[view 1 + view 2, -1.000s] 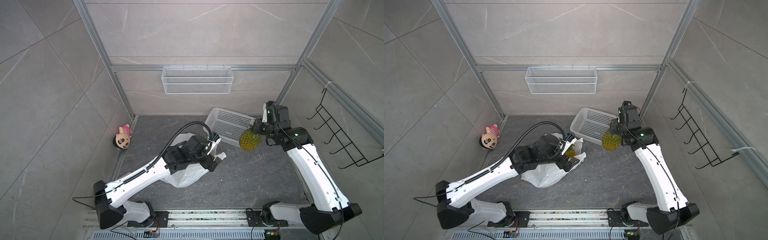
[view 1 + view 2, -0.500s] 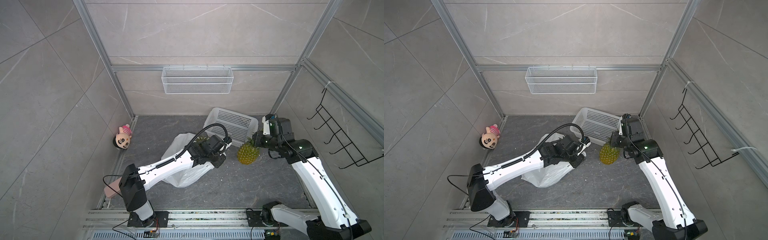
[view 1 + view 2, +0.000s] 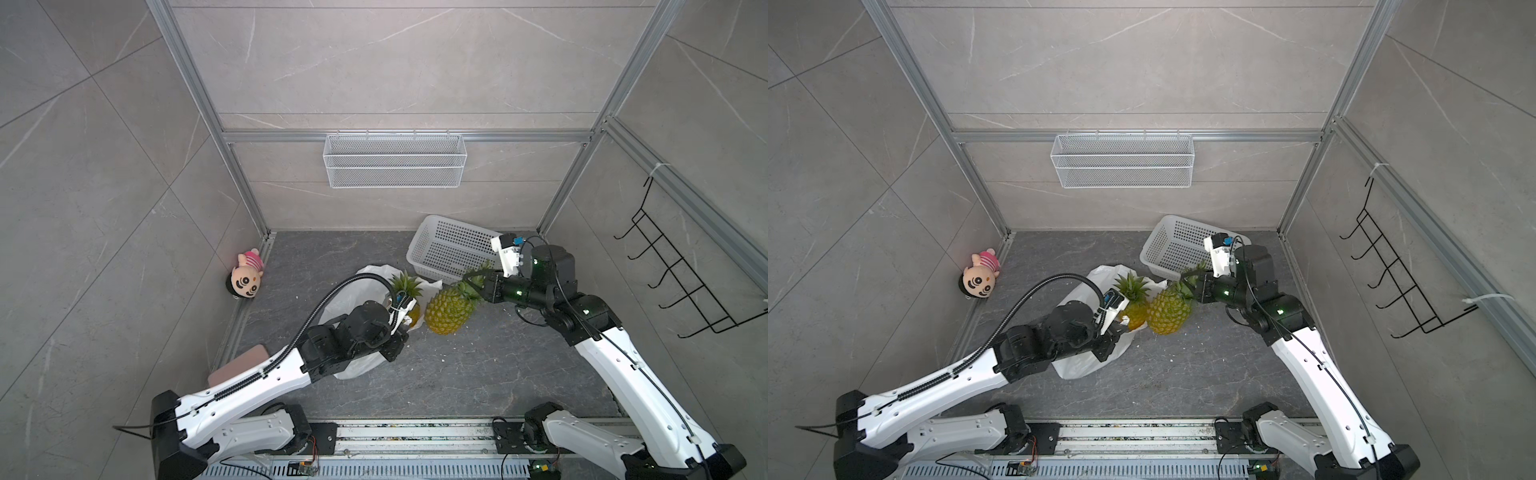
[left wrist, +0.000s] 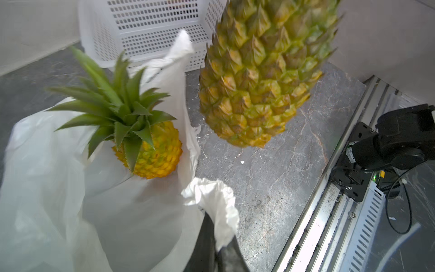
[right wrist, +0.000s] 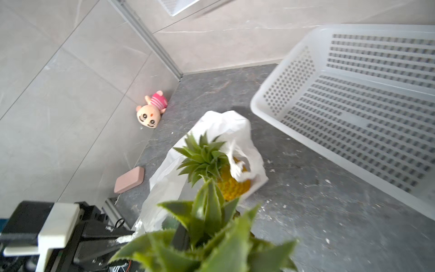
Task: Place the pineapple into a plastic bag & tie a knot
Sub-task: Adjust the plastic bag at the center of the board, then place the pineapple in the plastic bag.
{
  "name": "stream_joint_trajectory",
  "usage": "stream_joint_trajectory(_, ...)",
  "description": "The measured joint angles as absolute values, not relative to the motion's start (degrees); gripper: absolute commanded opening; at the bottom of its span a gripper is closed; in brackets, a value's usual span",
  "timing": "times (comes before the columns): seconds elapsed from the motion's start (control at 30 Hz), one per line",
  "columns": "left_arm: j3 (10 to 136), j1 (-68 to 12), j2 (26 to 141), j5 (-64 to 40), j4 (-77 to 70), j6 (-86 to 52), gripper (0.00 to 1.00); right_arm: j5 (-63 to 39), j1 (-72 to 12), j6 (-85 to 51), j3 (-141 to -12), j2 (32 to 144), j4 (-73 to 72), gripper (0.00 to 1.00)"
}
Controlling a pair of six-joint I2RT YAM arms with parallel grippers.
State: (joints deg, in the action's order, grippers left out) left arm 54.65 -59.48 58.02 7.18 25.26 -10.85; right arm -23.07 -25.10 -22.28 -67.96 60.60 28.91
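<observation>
My left hand [image 4: 217, 245] pinches bag [image 3: 365, 278] rim | my right hand [image 3: 476, 286] clamps pineapple [image 3: 449, 309] crown | bag mouth at pineapple's 9 o'clock, just beside

The plastic bag [image 4: 47, 188] is white and faintly see-through. The small pineapple [image 4: 155, 155] is bright orange-yellow with a deep green leaf tuft. The large pineapple [image 3: 449, 311] is a duller yellow-green, its diamond-patterned scales tipped brown. The basket [image 3: 449, 253] at the far right is white, dotted with rows of small holes. The wire shelf [image 3: 395, 166] on the far wall is white mesh. The plush toy [image 3: 245, 278] at the left has a peach face and a pink-striped body. The floor [image 3: 457, 374] is dark grey with pale veins. The hook rack [image 3: 681, 282] is black.
</observation>
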Motion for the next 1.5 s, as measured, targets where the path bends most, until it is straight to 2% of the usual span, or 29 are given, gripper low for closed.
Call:
stream_joint_trajectory(0.17, 51.31, -59.48, 52.36, 8.62, 25.43, -11.4, 0.0, -20.73, -36.1, -23.11, -67.9, 64.03, 22.09, 0.0)
stream_joint_trajectory(0.43, 45.76, -59.42, 41.63, 16.08, 28.69, -13.65, 0.0, -15.84, -43.29, -24.18, -69.34, 74.85, 13.8, 0.0)
stream_joint_trajectory(0.63, 42.17, -59.18, 34.74, 21.71, 32.08, -17.69, 0.0, -6.5, -49.56, -20.08, -69.56, 80.16, 10.28, 0.0)
stream_joint_trajectory(0.8, 42.85, -59.11, 35.97, 24.45, 33.82, -19.68, 0.0, 1.06, -54.81, -11.84, -68.29, 82.02, 2.31, 0.0)
stream_joint_trajectory(1.07, 47.16, -59.09, 40.34, 27.62, 36.27, -21.82, 0.0, -3.44, -56.73, -3.73, -67.66, 85.12, -7.57, 0.0)
stream_joint_trajectory(1.33, 48.16, -58.54, 40.64, 29.87, 39.29, -24.4, 0.0, -3.84, -57.04, 1.15, -65.87, 91.53, -8.64, 0.0)
stream_joint_trajectory(1.37, 48.16, -58.37, 40.86, 29.98, 39.53, -24.73, 0.0, -3.6, -57.04, 1.45, -65.89, 92.82, -8.6, 0.02)
stream_joint_trajectory(1.4, 48.16, -58.17, 41.06, 30.02, 39.79, -24.99, 0.0, -3.64, -57.04, 1.65, -66.02, 93.78, -8.64, 0.11)
stream_joint_trajectory(1.47, 48.16, -57.6, 41.65, 30.09, 40.69, -25.58, 0.0, -3.57, -57.12, 1.76, -66.92, 96.16, -8.19, 0.4)
stream_joint_trajectory(1.5, 48.16, -57.23, 41.95, 30.11, 41.17, -25.85, 0.0, -3.27, -57.14, 1.74, -67.44, 96.92, -7.55, 0.5)
